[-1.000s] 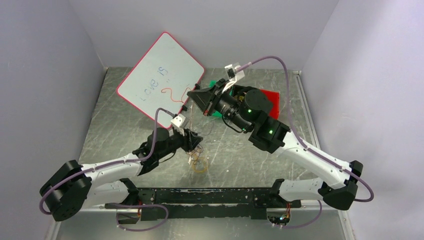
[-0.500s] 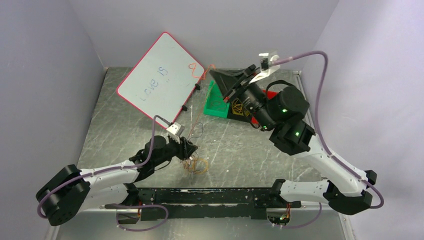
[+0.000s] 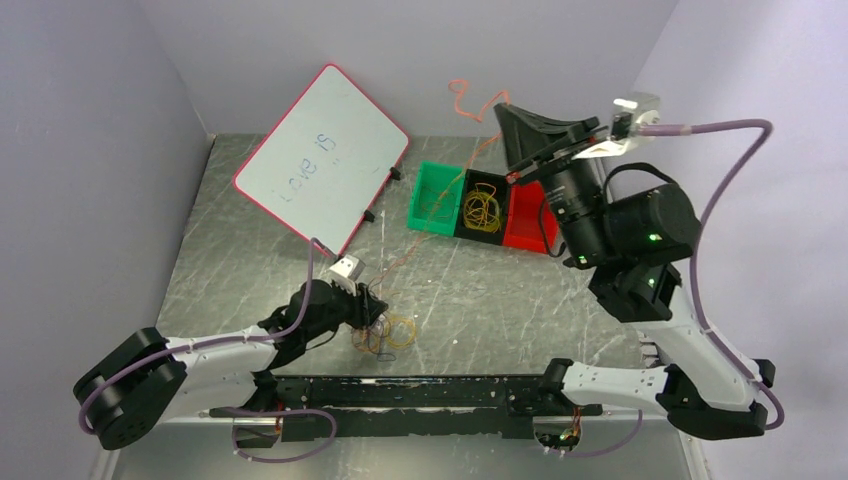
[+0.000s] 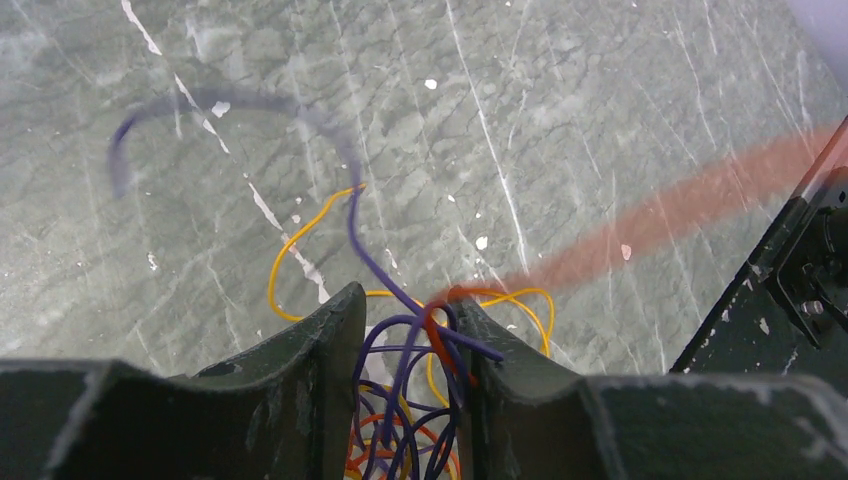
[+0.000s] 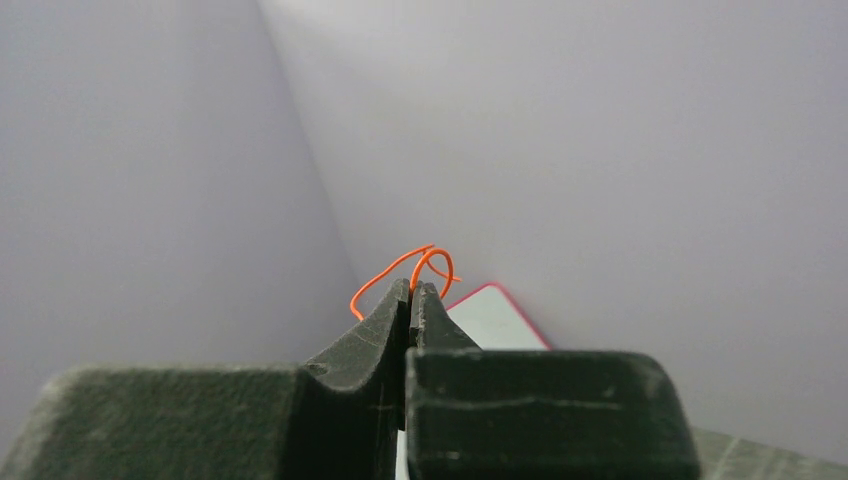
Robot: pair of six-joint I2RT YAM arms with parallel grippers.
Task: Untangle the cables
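The cables (image 3: 388,332) are a small bunch of purple, orange and yellow loops on the table near the front. My left gripper (image 3: 372,318) is down on them. In the left wrist view its jaws (image 4: 405,300) stand narrowly apart with the bunch (image 4: 410,400) between them. My right gripper (image 3: 503,110) is raised high at the back, shut on the end of an orange cable (image 3: 457,93). This cable runs taut down to the bunch and shows blurred in the left wrist view (image 4: 680,210). In the right wrist view the right gripper (image 5: 412,288) pinches its curled end (image 5: 420,262).
A pink-rimmed whiteboard (image 3: 320,155) leans at the back left. A green bin (image 3: 432,198), a black bin (image 3: 497,190) with yellow wire coils and a red bin (image 3: 522,215) stand in a row under the raised right arm. Purple walls close in on three sides.
My right gripper has risen and swung right and back with the orange cable, drawing it out of the bunch. My left gripper has moved lower and nearer with the bunch.
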